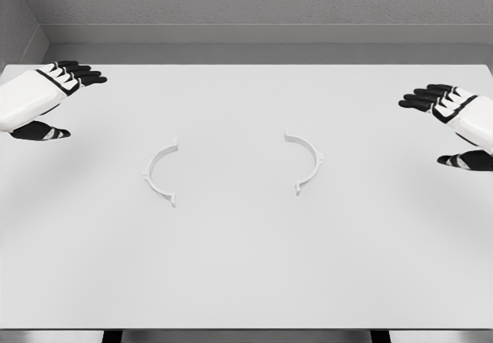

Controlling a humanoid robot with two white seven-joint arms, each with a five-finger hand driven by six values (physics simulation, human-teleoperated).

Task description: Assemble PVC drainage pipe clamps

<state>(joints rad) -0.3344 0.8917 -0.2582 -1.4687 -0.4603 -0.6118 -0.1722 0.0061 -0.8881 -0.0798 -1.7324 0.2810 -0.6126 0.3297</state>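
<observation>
Clamp halves (160, 172) (304, 162) apart on bare table (246, 266).

I see two white clamp halves lying flat on the desk (246, 281), near its middle. The left clamp half (159, 171) is a thin half-ring bulging to the left, its open side facing right, with a small tab at each end. The right clamp half (305, 163) mirrors it, bulging right, its opening facing left. They're well apart, open sides facing each other across a bare gap, not joined.
</observation>
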